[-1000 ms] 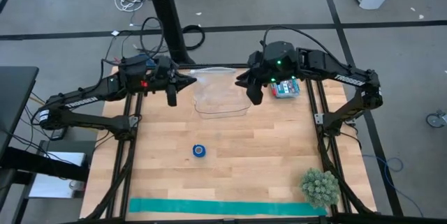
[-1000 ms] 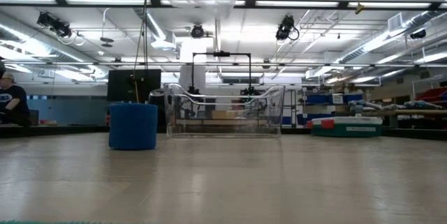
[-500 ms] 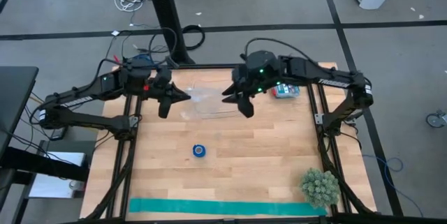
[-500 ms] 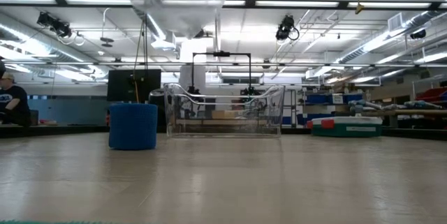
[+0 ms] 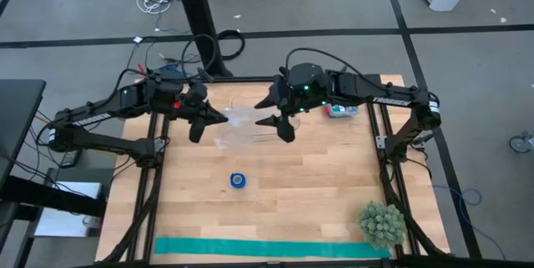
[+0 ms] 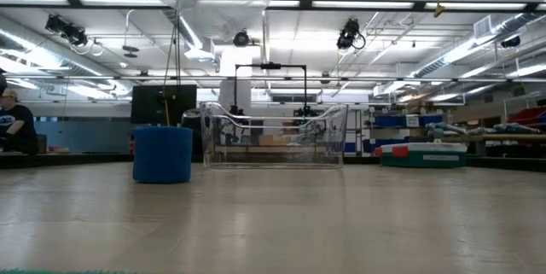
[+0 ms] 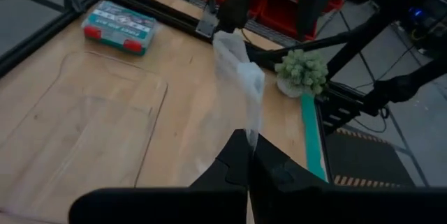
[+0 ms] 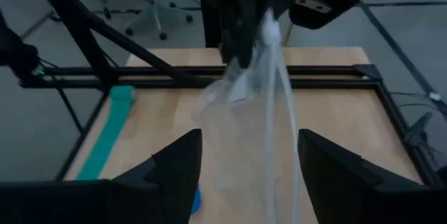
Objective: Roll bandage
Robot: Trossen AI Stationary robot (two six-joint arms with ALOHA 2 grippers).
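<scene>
- High view: the bandage (image 5: 239,180) sits as a small blue roll on the wooden table (image 5: 317,193), near its middle and well apart from both arms. The left gripper (image 5: 209,118) hangs over the far part of the table, its fingers pinched on a clear plastic bag (image 5: 238,126) that stretches toward the right gripper (image 5: 274,116). The right gripper's fingers stand spread apart at the bag's other side. A teal-green strip (image 5: 267,248) lies flat along the near edge, a green spiky ball (image 5: 383,223) at the near right corner, and a small box (image 5: 340,111) by the far right edge.
- Low view: the bandage (image 6: 162,154) stands upright on the tabletop, beside a clear bin (image 6: 273,137) farther back. The plastic bag (image 6: 217,1) hangs from above. A person (image 6: 13,125) sits at the far left of the room.
- Left wrist view: the left gripper (image 7: 246,161) is closed on the bag (image 7: 241,77), which rises from its tips. The box (image 7: 120,26) and spiky ball (image 7: 302,72) lie beyond.
- Right wrist view: the right gripper (image 8: 248,158) is wide apart, with the bag (image 8: 255,84) hanging between and ahead of its fingers; contact cannot be told. The teal strip (image 8: 105,137) shows along one edge.
</scene>
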